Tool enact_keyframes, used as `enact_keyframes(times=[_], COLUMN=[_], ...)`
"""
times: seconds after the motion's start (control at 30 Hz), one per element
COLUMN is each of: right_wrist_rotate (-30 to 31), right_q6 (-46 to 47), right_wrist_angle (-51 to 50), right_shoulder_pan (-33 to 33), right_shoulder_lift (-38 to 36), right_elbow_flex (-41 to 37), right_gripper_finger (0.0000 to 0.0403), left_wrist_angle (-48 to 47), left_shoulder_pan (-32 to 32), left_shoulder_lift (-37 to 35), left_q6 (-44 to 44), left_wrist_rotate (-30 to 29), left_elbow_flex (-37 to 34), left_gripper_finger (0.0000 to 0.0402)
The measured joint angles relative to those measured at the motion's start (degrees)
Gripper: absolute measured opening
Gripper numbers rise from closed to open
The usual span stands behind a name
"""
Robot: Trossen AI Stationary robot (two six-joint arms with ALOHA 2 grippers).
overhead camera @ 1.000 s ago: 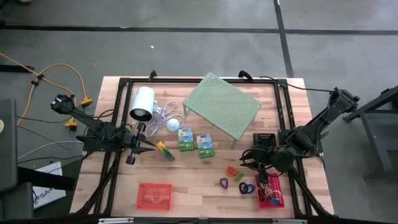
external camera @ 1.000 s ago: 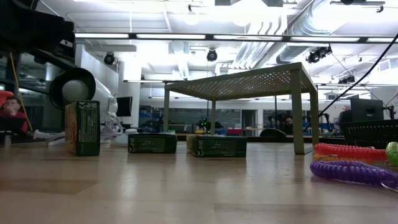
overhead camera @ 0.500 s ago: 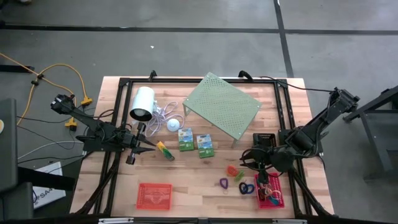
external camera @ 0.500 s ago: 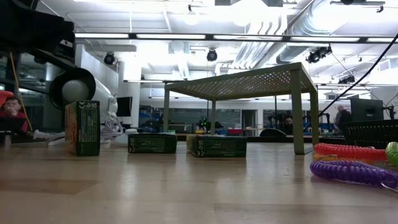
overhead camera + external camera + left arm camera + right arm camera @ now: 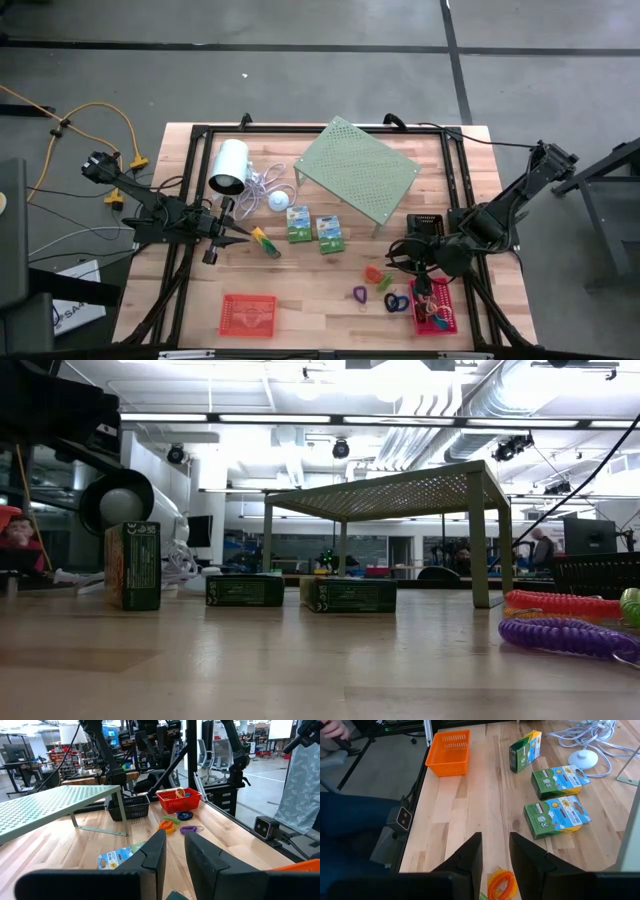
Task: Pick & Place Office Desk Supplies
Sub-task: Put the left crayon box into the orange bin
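My left gripper (image 5: pixel 243 240) hovers level at the table's left, its fingers (image 5: pixel 155 855) a narrow gap apart with nothing between them. Just right of it a small green-and-yellow box (image 5: pixel 266 241) stands on edge. Two green-white boxes (image 5: pixel 298 224) (image 5: pixel 330 232) lie flat at mid-table. My right gripper (image 5: pixel 398 256) hangs tilted down over the right side, slightly open (image 5: pixel 496 855) and holding nothing. Below it lie coiled loops, orange (image 5: pixel 374 272), green (image 5: pixel 386 283), purple (image 5: pixel 360 294) and dark blue (image 5: pixel 396 301). The pink basket (image 5: pixel 436 308) holds small items. The red basket (image 5: pixel 247 313) and black basket (image 5: pixel 425 224) stand on the table.
A white cylinder (image 5: pixel 229 166) with a coiled cord and a white puck (image 5: pixel 278 200) lie at the far left. The pale green perforated shelf (image 5: pixel 357 170) stands on legs at the far middle. Black frame rails (image 5: pixel 455 170) edge the table. Blue cloth (image 5: pixel 355 820) shows beyond the near edge.
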Motion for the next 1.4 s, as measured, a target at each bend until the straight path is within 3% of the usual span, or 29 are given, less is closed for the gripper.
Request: enact_keyframes(times=[0.43,1.07,1.2,1.4], right_wrist_rotate=[-0.02,-0.02,-0.02,-0.02], right_q6=[0.01,0.01,0.02,0.01], right_wrist_angle=[0.00,0.00,0.00,0.02], right_shoulder_pan=[0.00,-0.01,0.00,-0.02], right_shoulder_lift=[0.00,0.00,0.00,0.00], right_elbow_flex=[0.01,0.00,0.01,0.01], right_gripper_finger=[0.0086,0.0086,0.0086,0.0086], left_wrist_angle=[-0.78,-4.09,-10.05,-21.06], left_shoulder_pan=[-0.02,-0.02,-0.02,-0.02], left_shoulder_lift=[0.00,0.00,0.13,4.46], left_q6=[-5.85,-6.27,-6.41,-7.67], left_wrist_rotate=[0.52,0.48,0.31,0.37], left_elbow_flex=[0.00,0.05,2.82,12.85], left_gripper_finger=[0.0065,0.0065,0.0065,0.0065])
